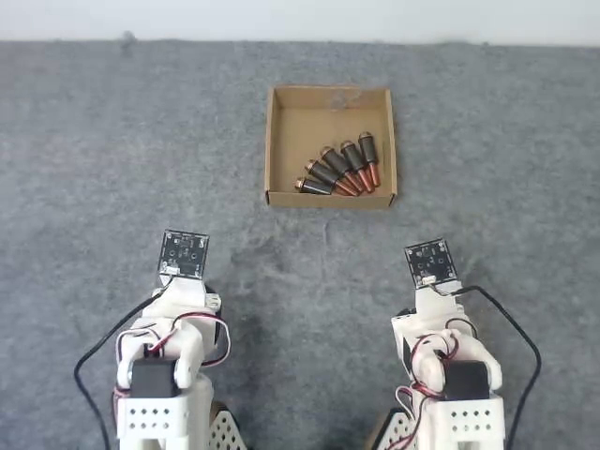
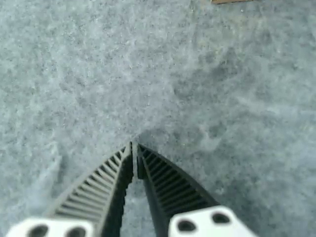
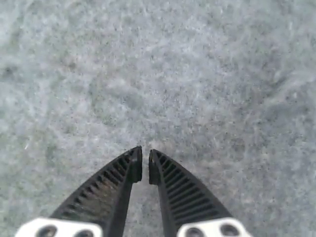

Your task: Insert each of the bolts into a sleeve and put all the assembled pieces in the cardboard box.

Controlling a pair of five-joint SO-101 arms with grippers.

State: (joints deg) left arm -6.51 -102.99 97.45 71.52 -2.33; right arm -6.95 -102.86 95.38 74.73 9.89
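A grey felt mat (image 1: 94,169) covers the whole table, running back to a pale wall strip (image 1: 300,19) along the far edge. The two arms sit at the near edge, the left arm (image 1: 173,347) and the right arm (image 1: 441,347) well apart, with a wide lane of mat between them. A broad band of mat also separates both arms from the cardboard box (image 1: 309,122). The box lies toward the far side, roughly midway between the arms' lines, with mat stretching out to either side of it. It is shallow and open-topped, its walls low and square to the table. A sliver of its corner (image 2: 229,1) shows at the edge of the left wrist view. Inside the box, five assembled pieces (image 1: 342,169) lie side by side in a fan. They have dark sleeves with copper-coloured ends and are crowded into the near right corner, while the far half of the box floor is plain cardboard. The left gripper (image 2: 134,148) hangs over the mat with its ribbed fingers pressed together at the tips, holding nothing. The right gripper (image 3: 145,165) is likewise closed over the mat, with only a hairline slit between its tips and nothing in it.
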